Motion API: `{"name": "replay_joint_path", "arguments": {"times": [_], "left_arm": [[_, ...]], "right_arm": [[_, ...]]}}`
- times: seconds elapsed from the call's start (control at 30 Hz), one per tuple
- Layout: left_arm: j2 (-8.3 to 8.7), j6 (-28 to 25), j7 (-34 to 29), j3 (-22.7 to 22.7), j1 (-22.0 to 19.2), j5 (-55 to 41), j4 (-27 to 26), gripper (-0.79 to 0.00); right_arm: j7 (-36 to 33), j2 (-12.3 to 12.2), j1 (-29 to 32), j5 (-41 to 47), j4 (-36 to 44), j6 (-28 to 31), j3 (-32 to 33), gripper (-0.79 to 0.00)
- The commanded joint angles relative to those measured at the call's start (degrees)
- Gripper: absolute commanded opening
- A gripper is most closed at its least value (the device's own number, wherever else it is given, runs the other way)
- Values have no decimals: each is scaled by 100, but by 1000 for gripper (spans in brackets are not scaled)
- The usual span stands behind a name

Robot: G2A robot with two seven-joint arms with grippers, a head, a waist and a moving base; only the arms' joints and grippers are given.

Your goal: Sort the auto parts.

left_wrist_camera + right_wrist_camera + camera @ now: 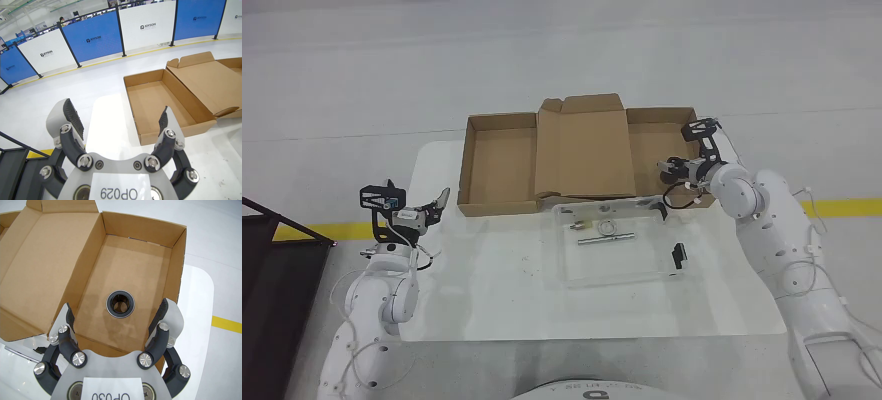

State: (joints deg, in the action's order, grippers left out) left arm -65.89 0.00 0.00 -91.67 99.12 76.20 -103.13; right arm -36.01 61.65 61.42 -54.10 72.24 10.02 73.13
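A black ring-shaped bearing lies on the floor of the cardboard box's right compartment. My right gripper hangs open just above it, holding nothing; the top view shows that gripper over the box's right end. A clear tray in front of the box holds a metal rod and a few small parts, with a black part at its right edge. My left gripper is open and empty over the table's left side, short of the box's bare left compartment.
The box's middle flap lies open between the two compartments. The white table has free room left of and in front of the tray. A black rack stands beside the table's left edge.
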Motion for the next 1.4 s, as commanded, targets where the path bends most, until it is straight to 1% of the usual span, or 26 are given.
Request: {"name": "replay_joint_path", "arguments": {"times": [0.0, 0.17, 0.3, 0.37, 0.4, 0.5, 0.67, 0.77, 0.8, 0.83, 0.87, 0.93, 1.0, 1.07, 1.1, 1.13, 1.2, 1.27, 1.3, 1.37], "left_arm": [[0, 0, 0, 0, 0, 0, 0, 0], [0, 0, 0, 0, 0, 0, 0, 0], [0, 0, 0, 0, 0, 0, 0, 0], [0, 0, 0, 0, 0, 0, 0, 0], [0, 0, 0, 0, 0, 0, 0, 0], [0, 0, 0, 0, 0, 0, 0, 0], [0, 0, 0, 0, 0, 0, 0, 0], [0, 0, 0, 0, 0, 0, 0, 0], [0, 0, 0, 0, 0, 0, 0, 0], [0, 0, 0, 0, 0, 0, 0, 0], [0, 0, 0, 0, 0, 0, 0, 0], [0, 0, 0, 0, 0, 0, 0, 0], [0, 0, 0, 0, 0, 0, 0, 0], [0, 0, 0, 0, 0, 0, 0, 0], [0, 0, 0, 0, 0, 0, 0, 0], [0, 0, 0, 0, 0, 0, 0, 0], [0, 0, 0, 0, 0, 0, 0, 0], [0, 0, 0, 0, 0, 0, 0, 0], [0, 0, 0, 0, 0, 0, 0, 0], [0, 0, 0, 0, 0, 0, 0, 0]], "right_arm": [[0, 0, 0, 1, 0, 2, 0, 0], [108, 3, 25, -27, 48, 70, -13, 0], [338, -30, 184, -219, 370, 470, 4, 0], [468, -57, 314, -264, 530, 767, 51, 0], [522, -72, 367, -289, 601, 946, 70, 0], [887, -136, 542, -493, 795, 1840, 128, 0], [1295, -232, 776, -762, 981, 3083, 210, 0], [1294, -275, 821, -1014, 1133, 3733, 133, -385], [1271, -281, 833, -1133, 1197, 3865, 70, -391], [1258, -284, 840, -1254, 1262, 3937, 6, -391], [1265, -285, 849, -1367, 1321, 4011, -63, -326], [1293, -286, 844, -1595, 1394, 4172, -198, -83], [1361, -286, 799, -1849, 1404, 4355, -342, -86], [1425, -282, 740, -2018, 1293, 4464, -455, -157], [1438, -278, 711, -2115, 1248, 4486, -519, -215], [1464, -273, 682, -2191, 1212, 4484, -569, -243], [1509, -267, 644, -2324, 1146, 4451, -646, -268], [1597, -262, 635, -2402, 1096, 4491, -730, -329], [1643, -261, 621, -2427, 1053, 4510, -757, -394], [1706, -257, 594, -2497, 980, 4515, -814, -409]]}}
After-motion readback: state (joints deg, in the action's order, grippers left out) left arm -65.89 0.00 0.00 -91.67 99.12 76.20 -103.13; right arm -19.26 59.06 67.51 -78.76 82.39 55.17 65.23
